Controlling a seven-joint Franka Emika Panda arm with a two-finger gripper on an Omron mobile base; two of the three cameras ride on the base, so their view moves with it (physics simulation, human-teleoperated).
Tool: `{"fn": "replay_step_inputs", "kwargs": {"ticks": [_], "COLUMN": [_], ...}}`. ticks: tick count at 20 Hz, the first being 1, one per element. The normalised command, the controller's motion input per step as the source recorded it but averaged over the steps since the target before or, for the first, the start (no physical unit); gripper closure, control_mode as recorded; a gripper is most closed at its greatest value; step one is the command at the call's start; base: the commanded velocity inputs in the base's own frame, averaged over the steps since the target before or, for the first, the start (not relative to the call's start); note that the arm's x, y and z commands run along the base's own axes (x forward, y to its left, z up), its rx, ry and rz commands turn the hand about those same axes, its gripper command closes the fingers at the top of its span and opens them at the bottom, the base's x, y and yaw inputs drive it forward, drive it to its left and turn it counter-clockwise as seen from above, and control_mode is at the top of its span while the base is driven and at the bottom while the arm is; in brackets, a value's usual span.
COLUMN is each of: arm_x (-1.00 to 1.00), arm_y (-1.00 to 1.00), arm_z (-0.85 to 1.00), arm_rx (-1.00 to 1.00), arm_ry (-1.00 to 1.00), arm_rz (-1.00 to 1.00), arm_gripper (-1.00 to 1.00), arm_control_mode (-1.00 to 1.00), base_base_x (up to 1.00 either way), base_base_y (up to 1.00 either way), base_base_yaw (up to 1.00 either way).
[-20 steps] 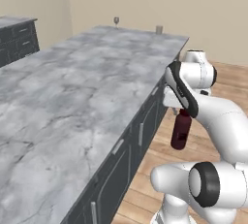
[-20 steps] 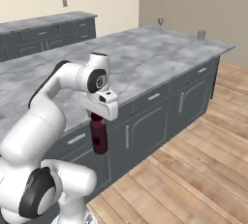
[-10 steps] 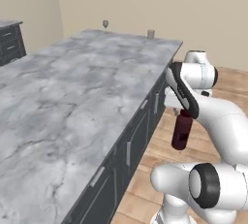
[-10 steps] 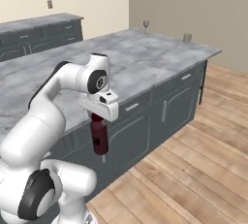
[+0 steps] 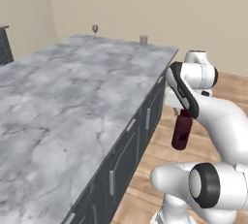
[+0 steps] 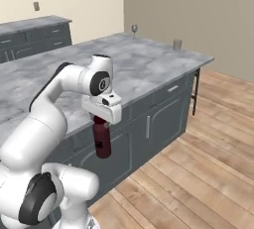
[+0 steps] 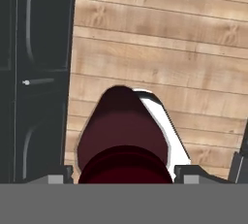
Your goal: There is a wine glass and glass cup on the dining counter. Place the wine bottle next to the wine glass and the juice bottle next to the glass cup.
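Note:
My gripper (image 5: 184, 113) (image 6: 100, 119) is shut on the neck of the juice bottle (image 5: 181, 131) (image 6: 102, 139), a stout maroon bottle that hangs upright beside the dining counter (image 5: 72, 97) (image 6: 139, 64), below its top. In the hand view the juice bottle (image 7: 121, 136) sits between my fingertips (image 7: 186, 173) over the wood floor. At the counter's far end stand the wine glass (image 5: 95, 28) (image 6: 134, 28) and, to its right, the glass cup (image 5: 143, 39) (image 6: 177, 44). The wine bottle is out of view.
Dark grey cabinet fronts (image 5: 138, 136) (image 6: 163, 119) run below the counter edge, close to the hanging bottle. Wood floor (image 6: 208, 148) stretches to the right. A second counter with dark cabinets (image 6: 34, 29) lines the back wall.
The whole picture has shifted: the base has driven along the counter toward its far end, so both glasses look nearer. The arm holds the bottle in the same pose.

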Motion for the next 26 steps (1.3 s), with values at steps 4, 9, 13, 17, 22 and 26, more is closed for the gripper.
{"fn": "replay_step_inputs", "kwargs": {"ticks": [4,9,13,17,22,26], "arm_x": [0.0,0.0,0.0,0.0,0.0,0.0], "arm_y": [0.0,0.0,0.0,0.0,0.0,0.0], "arm_z": [0.0,0.0,0.0,0.0,0.0,0.0], "arm_rx": [0.0,0.0,0.0,0.0,0.0,0.0], "arm_ry": [0.0,0.0,0.0,0.0,0.0,0.0], "arm_rz": [0.0,0.0,0.0,0.0,0.0,0.0], "arm_gripper": [1.0,1.0,1.0,1.0,1.0,1.0], "arm_control_mode": [1.0,1.0,1.0,1.0,1.0,1.0], "base_base_x": [0.65,0.65,0.65,0.65,0.65,0.66], "base_base_y": [-0.51,-0.51,-0.51,-0.51,-0.51,-0.5], "base_base_yaw": [0.01,0.01,0.01,0.01,0.01,0.01]}}
